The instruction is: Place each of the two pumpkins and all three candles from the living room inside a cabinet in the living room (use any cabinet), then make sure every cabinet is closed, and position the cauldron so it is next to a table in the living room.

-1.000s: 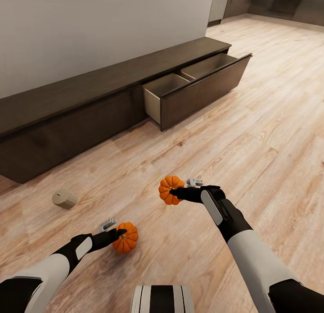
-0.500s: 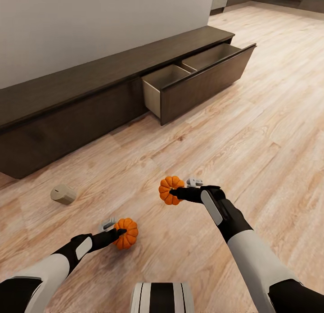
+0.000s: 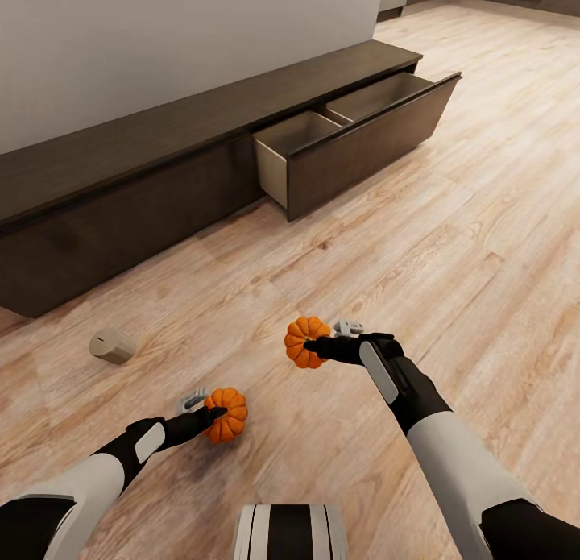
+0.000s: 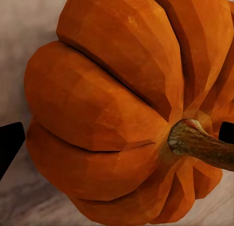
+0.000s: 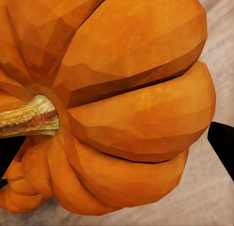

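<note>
We see our left gripper open around a bright orange ribbed pumpkin, resting on the pale wooden plank floor at the near left. From the left wrist camera this pumpkin sits between the two black fingertips, its brown stem pointing sideways. Our right gripper grips a second orange ribbed pumpkin, which hangs a little farther out and to the right of the first; the right wrist camera shows that pumpkin with its brown stem and a dark fingertip at its side, though whether the pads press its skin we can only judge roughly at such close range. A short tan cylindrical candle lies on its side on the floor to the far left of the left pumpkin, well apart from it. Along the grey wall runs the long, low, dark brown wooden cabinet; its wide drawer at the far right stands pulled open, pale inside
</note>
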Robot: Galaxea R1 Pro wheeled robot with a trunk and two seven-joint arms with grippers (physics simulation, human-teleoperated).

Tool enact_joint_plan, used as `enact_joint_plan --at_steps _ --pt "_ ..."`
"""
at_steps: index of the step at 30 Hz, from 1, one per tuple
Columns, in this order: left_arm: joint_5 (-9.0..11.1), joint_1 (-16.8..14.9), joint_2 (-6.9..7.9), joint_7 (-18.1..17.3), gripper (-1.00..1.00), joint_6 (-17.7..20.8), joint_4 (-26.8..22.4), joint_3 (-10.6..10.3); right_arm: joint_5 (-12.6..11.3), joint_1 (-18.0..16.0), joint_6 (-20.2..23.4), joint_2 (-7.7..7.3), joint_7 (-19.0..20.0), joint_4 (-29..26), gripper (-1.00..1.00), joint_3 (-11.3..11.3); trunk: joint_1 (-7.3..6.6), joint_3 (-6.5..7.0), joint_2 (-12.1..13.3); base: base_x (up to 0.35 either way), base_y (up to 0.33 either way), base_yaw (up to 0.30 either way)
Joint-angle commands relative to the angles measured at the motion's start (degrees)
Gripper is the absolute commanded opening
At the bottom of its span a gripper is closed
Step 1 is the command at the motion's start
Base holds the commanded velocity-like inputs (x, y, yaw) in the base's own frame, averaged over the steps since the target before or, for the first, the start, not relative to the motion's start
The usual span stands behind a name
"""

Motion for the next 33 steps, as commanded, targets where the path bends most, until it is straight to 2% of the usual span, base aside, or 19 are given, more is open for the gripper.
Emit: enact_joint_plan --at_steps 1,22,23,33 --pt "-0.9 0.04 0.06 0.34 1.0 -0.1 0.07 -1.19 0.3 -0.03 0.24 0.01 0.31 -0.02 -1.0 -0.04 0.01 -0.04 0.0 0.0 0.0 0.0" --pt "-0.95 0.04 -0.03 0.4 1.0 -0.22 0.12 -1.19 0.29 -0.04 0.23 0.01 0.31 0.18 -1.0 -0.04 0.01 -0.04 0.0 0.0 0.0 0.0" --pt "-0.97 0.04 -0.03 0.41 -1.0 -0.24 0.18 -1.19 0.29 -0.04 0.23 0.01 0.31 0.18 -1.0 -0.04 0.01 -0.04 0.0 0.0 0.0 0.0" --pt "-0.94 0.04 -0.03 0.42 -1.0 -0.28 0.42 -1.19 0.28 -0.04 0.23 0.01 0.31 0.76 -1.0 -0.04 0.01 -0.04 0.0 0.0 0.0 0.0"
